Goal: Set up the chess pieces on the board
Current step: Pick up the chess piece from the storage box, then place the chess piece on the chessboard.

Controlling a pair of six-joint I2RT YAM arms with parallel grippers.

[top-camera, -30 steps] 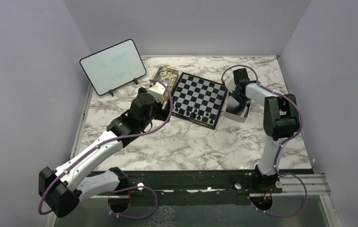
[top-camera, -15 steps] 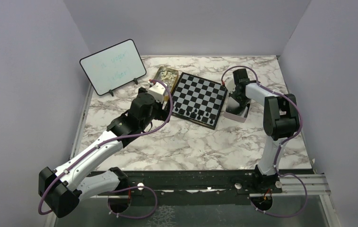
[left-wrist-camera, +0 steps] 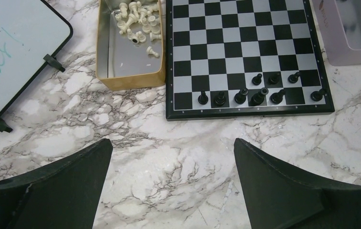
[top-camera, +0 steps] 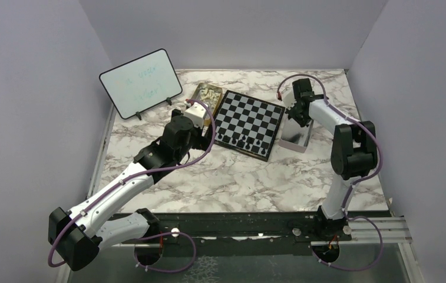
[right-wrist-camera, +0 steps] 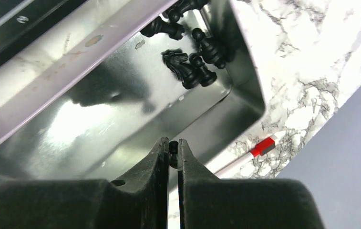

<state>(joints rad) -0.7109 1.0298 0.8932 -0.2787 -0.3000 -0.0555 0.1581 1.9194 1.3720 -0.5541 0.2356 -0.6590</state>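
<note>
The board lies at the table's back, turned a little; in the left wrist view, several black chess pieces stand along the near rows of the board. Cream chess pieces lie in a gold tin to its left. My right gripper hangs over a pale metal tin right of the board, shut on a small black chess piece. More black pieces lie in that tin's corner. My left gripper stands wide open over bare marble, in front of the board.
A white dry-erase board leans at the back left. A marker with a red cap lies on the marble beyond the pale tin. Purple walls close in the table on three sides.
My right gripper has closed on a black piece and lifted up a little, still over the pale tin. The left arm has not moved.
</note>
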